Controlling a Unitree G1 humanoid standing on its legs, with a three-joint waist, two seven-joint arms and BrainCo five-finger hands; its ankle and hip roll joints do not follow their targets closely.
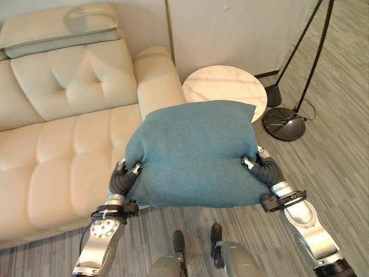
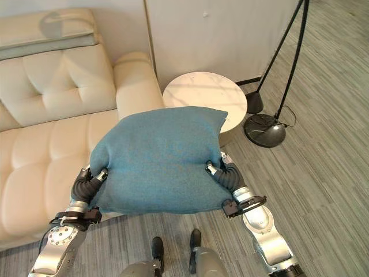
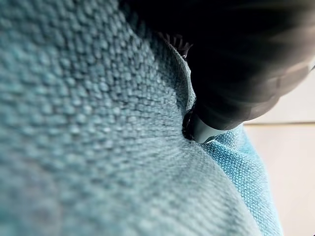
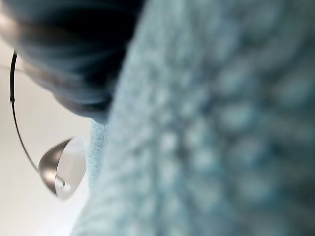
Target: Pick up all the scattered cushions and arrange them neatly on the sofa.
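Note:
A large teal cushion (image 1: pixel 196 153) hangs in the air in front of me, over the right end of the cream sofa (image 1: pixel 69 144) and the floor before it. My left hand (image 1: pixel 122 179) grips its near left edge and my right hand (image 1: pixel 266 170) its near right edge. Each thumb lies on top of the fabric, while the other fingers are hidden beneath. In the left wrist view a dark fingertip (image 3: pixel 202 130) presses into the teal weave (image 3: pixel 98 123). The right wrist view has the same cloth (image 4: pixel 221 123) right up close.
A pale flat cushion (image 1: pixel 57 26) lies on top of the sofa's backrest. A round white side table (image 1: pixel 225 83) stands beside the sofa's right arm, partly behind the teal cushion. A black floor lamp base (image 1: pixel 283 123) sits on the grey wood floor to the right.

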